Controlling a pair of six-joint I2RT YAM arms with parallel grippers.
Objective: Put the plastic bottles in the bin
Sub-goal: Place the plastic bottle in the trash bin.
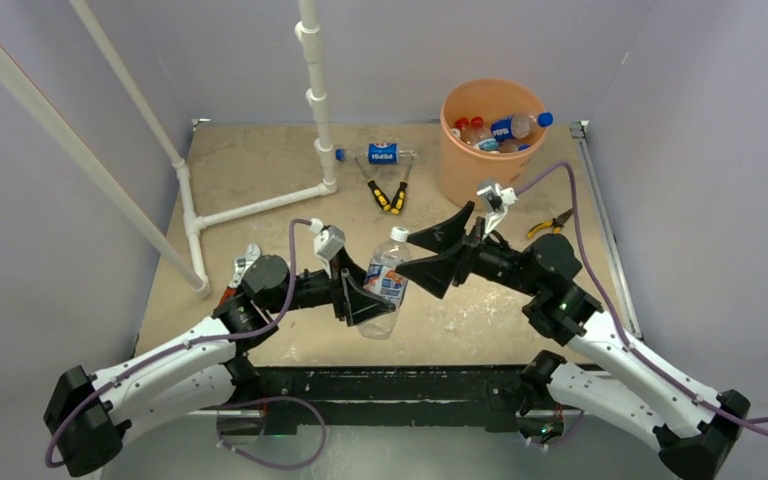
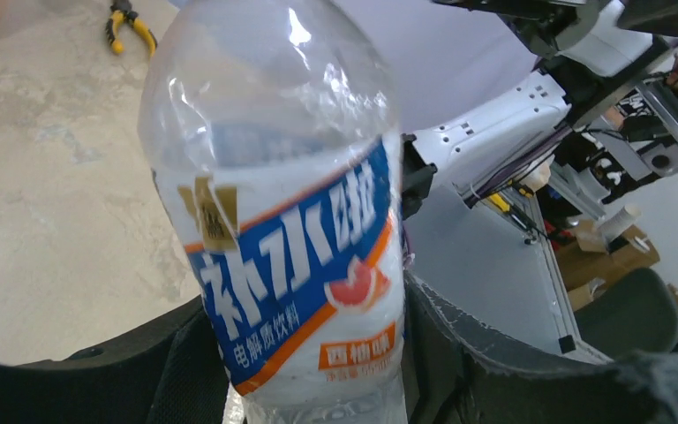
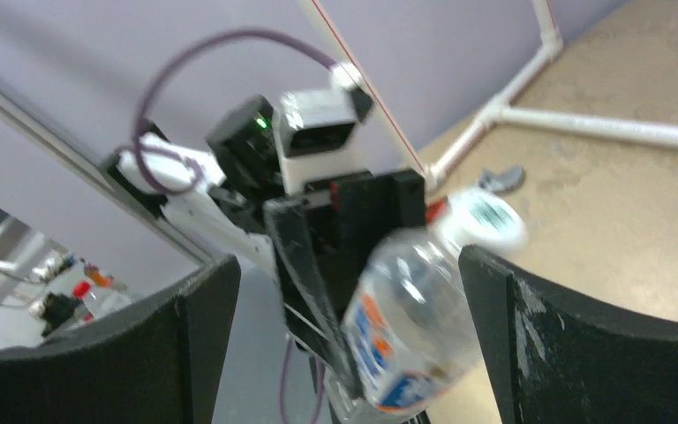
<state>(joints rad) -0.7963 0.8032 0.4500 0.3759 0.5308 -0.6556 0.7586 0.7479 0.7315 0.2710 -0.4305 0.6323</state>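
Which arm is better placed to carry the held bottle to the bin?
Probably right: the right gripper stands open facing the bottle that the left gripper holds, and the bin is on its side.

Left arm [image 1: 170, 365] and right arm [image 1: 620, 372] angled inward, left fingers [image 1: 353, 300] clamped on bottle [image 1: 388, 272], right fingers [image 1: 446, 233] spread wide

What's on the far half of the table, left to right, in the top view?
white pipe upright → blue-label bottle lying on its side → orange bin → small pliers near the right edge
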